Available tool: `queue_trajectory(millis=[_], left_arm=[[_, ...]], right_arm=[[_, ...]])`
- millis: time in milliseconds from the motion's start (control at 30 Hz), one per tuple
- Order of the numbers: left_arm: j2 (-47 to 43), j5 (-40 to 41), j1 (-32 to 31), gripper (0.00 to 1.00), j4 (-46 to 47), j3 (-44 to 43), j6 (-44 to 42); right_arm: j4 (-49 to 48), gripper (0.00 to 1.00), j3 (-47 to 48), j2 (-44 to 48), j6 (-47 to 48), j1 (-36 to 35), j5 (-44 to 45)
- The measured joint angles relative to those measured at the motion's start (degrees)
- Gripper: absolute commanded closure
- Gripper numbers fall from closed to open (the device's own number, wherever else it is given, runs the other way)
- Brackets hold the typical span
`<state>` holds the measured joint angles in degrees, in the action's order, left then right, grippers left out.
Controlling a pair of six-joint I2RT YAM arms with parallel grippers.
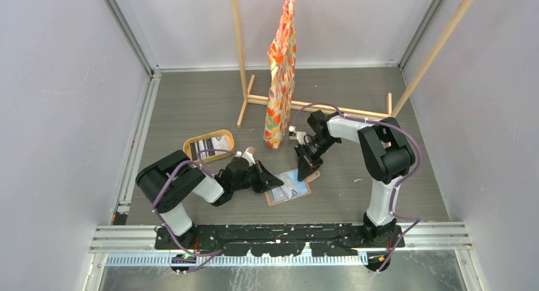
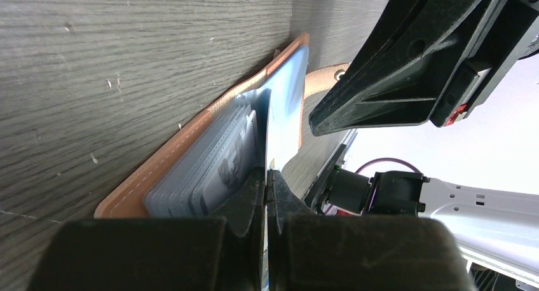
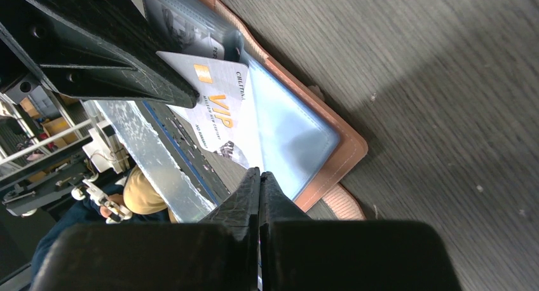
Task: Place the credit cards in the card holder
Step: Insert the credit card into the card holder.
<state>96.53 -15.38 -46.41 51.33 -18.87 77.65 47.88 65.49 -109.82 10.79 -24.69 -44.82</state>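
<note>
- Grey wood-grain table (image 1: 191, 100), walled on three sides, with both arm bases at the near edge.
- Card holder (image 1: 295, 189): lies open and flat just beyond the bases, grey-blue slotted inside facing up. Judged soft leather with limp sleeves, likely to slide if pushed.
- Left gripper (image 2: 267, 176): at the holder's left side, jaws closed on a credit card (image 3: 219, 107), pinched at one edge, free end over the slots. Card judged light, stiff and slick; hold it by the edge.
- Right gripper (image 3: 259, 176): at the holder's far right side, jaws closed. Whether it pins a sleeve cannot be told. It crowds the insertion path.
- Tray (image 1: 186, 146): left of and beyond the holder, holding more credit cards (image 1: 206, 145).
- Patterned bag (image 1: 283, 68) on a wooden rack (image 1: 305, 105): farthest behind the holder.
</note>
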Motion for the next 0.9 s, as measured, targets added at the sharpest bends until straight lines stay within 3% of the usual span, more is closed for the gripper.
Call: queue_trajectory(millis=[900], left_arm=[[3.02,-5.73,1.84,1.00,-2.84,-4.55,-0.61]], right_arm=[[0.39,0.99,0.52,0.00,0.04,-0.33,0.44]])
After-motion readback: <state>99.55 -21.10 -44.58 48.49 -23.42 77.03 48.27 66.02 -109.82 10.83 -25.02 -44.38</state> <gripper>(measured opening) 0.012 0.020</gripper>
